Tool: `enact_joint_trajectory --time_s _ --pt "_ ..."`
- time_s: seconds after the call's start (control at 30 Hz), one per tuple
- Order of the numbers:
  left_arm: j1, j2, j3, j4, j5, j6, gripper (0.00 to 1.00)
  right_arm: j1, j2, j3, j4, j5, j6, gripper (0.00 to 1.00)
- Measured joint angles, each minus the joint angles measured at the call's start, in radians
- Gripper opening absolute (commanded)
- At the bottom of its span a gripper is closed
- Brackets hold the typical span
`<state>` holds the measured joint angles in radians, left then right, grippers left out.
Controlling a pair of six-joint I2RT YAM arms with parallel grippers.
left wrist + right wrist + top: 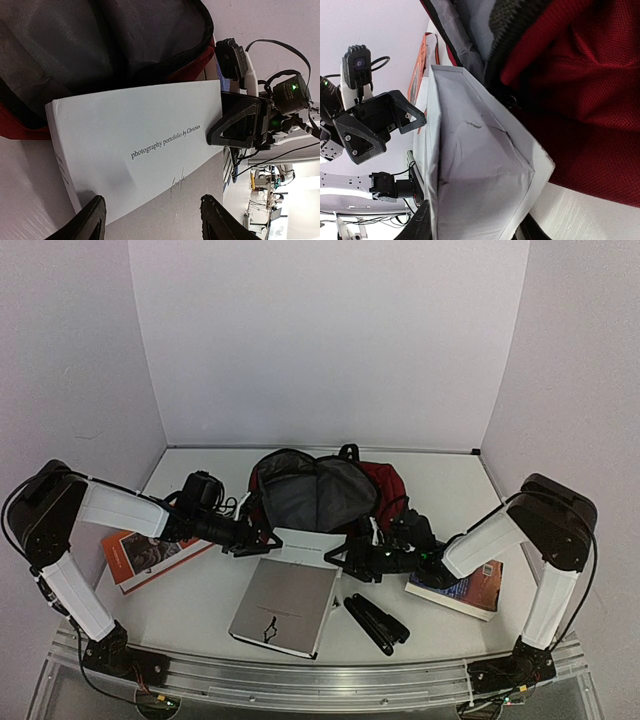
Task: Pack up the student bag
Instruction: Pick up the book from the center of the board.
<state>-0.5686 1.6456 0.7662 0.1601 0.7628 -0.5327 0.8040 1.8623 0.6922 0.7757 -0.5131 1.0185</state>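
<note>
Right tool (472,230) pinches one end of a white book (135,135); left tool (157,222), spread, faces the other end. Bag (385,480) lies open at bench (200,620) centre, its mouth touching the book.

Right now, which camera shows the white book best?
Left wrist: the white book shows nearly its whole cover, with a readable title. Top external shows only a strip before the student bag; right wrist sees its creased side.

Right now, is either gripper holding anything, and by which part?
The right gripper straddles one end of the white portfolio book; whether clamped cannot be told; left gripper is open.
</note>
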Motion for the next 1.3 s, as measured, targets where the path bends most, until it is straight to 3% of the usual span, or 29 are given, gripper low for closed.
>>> enact_joint_trajectory --time_s 0.13,0.3,0.63,0.93,1.3 --pt "0.0 -0.04 0.0 -0.023 -0.024 0.006 0.8 0.002 -0.021 -0.001 0.009 0.005 -0.004 0.35" --pt "0.0 -0.143 0.025 -0.166 -0.127 0.01 0.84 0.005 -0.12 0.001 -0.042 0.021 -0.05 0.34" --pt "0.001 -0.326 0.255 -0.538 -0.341 0.057 0.89 0.005 -0.303 0.156 -0.394 0.029 -0.271 0.31" --pt "0.0 -0.278 0.546 -0.818 -0.177 0.306 0.86 0.005 -0.33 0.352 -0.709 -0.043 -0.494 0.27" --pt "-0.007 -0.215 0.579 -0.911 0.022 0.595 0.86 0.005 -0.33 0.445 -0.929 -0.128 -0.694 0.27"
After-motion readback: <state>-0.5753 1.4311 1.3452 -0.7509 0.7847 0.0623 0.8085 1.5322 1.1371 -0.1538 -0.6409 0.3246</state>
